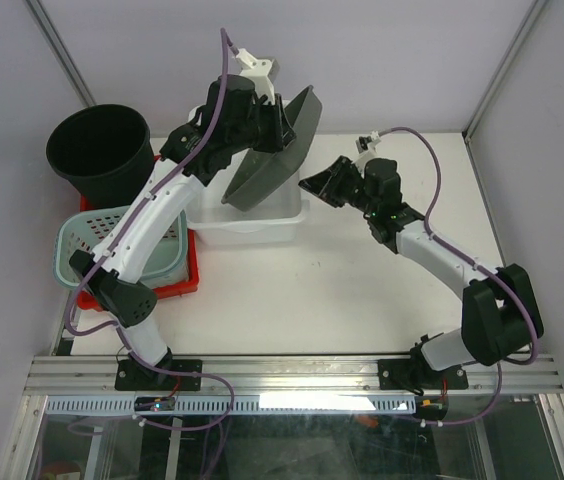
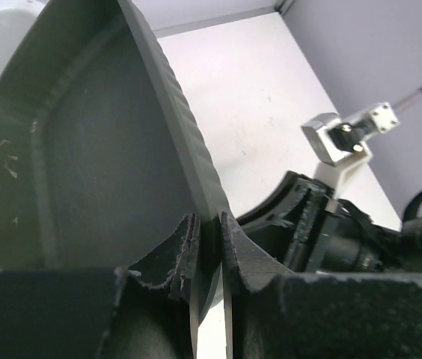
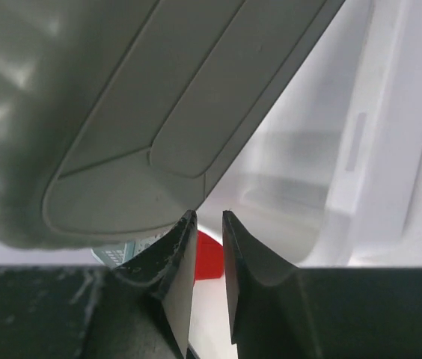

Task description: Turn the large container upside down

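A dark grey, shallow container (image 1: 274, 165) hangs tilted steeply on edge above a white bin (image 1: 262, 228). My left gripper (image 1: 274, 128) is shut on its upper rim. In the left wrist view the rim (image 2: 188, 149) runs down between my fingers (image 2: 209, 224), with the container's inside to the left. My right gripper (image 1: 309, 184) sits just right of the container's lower edge, by the bin's right wall. In the right wrist view the jaws (image 3: 209, 217) stand almost shut with nothing between them, just under the container's grey underside (image 3: 121, 112).
A black bucket (image 1: 99, 150) stands at the back left. A teal mesh basket (image 1: 87, 245) sits in a red tray (image 1: 177, 285) at the left. The white bin's wall (image 3: 390, 149) fills the right of the right wrist view.
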